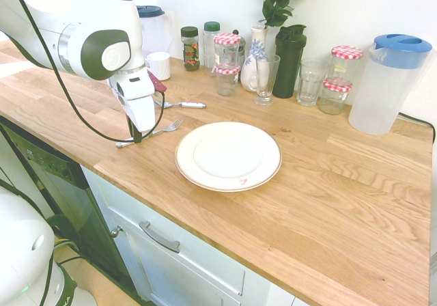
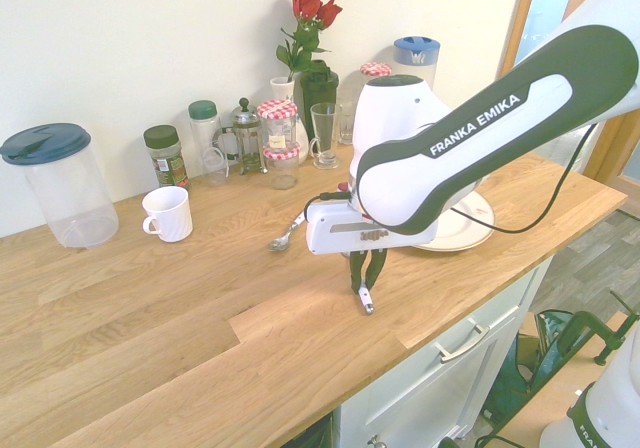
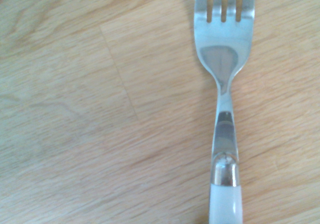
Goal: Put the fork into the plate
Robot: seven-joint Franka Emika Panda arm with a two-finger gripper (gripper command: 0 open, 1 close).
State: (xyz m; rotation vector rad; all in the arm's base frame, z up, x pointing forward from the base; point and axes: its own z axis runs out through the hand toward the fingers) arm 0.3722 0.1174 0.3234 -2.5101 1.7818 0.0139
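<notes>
where 1 hand grips 1 fork, 1 plate near

There are one round white plate, one white-handled silver fork, one silver spoon, one white mug, two blue-lidded plastic pitchers and four glass jars with red-checked lids.

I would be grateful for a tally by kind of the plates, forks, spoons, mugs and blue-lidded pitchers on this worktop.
Plate: 1
Fork: 1
Spoon: 1
Mug: 1
Blue-lidded pitchers: 2
Total: 6
</notes>
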